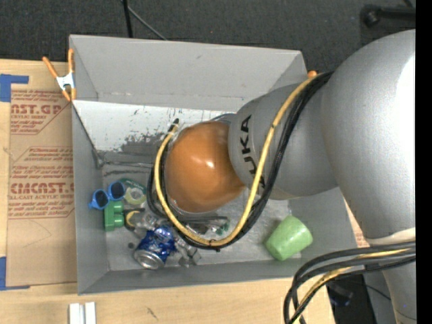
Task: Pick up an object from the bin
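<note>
I count 1 pale green cup (289, 237) at the lower right of the frame. Bunched at lower left: 1 crushed blue can (155, 246), 1 green block (113, 215), 2 blue rings (100, 198), 1 pale ring (136, 196).

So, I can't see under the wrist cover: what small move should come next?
Probably ease straight down a little: the orange cover hangs over the right edge of the heap, nearest the crushed blue can; the green cylinder lies apart.

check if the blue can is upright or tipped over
Tipped: the blue can lies on its side, dented, its silver end facing the view's lower left.
</note>
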`<state>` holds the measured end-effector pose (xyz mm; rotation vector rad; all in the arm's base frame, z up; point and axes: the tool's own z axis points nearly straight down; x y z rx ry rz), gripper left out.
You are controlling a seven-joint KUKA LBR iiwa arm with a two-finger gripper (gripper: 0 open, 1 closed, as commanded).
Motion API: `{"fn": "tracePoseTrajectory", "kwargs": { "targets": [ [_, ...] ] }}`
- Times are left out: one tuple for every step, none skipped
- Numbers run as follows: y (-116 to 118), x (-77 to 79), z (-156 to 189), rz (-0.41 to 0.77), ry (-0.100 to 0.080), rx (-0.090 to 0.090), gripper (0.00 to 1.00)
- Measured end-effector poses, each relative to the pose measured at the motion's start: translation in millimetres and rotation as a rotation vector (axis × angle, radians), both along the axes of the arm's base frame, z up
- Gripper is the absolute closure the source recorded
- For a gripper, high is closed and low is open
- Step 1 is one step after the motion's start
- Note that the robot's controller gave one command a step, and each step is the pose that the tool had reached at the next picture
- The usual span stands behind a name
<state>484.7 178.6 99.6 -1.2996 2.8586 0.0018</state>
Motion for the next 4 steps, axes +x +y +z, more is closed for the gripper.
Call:
{"fn": "tracePoseTrajectory", "kwargs": {
  "targets": [
    [-0.1, 5.9, -31.0, 0.092, 0.002, -0.001, 0.00],
    [1.2, 5.5, -31.2, 0.091, 0.002, 0.002, 0.00],
    [3.1, 7.9, -27.0, 0.092, -0.005, 0.006, 1.00],
    [5.3, 9.0, -18.0, 0.091, -0.004, 0.003, 1.00]
  ]
}}
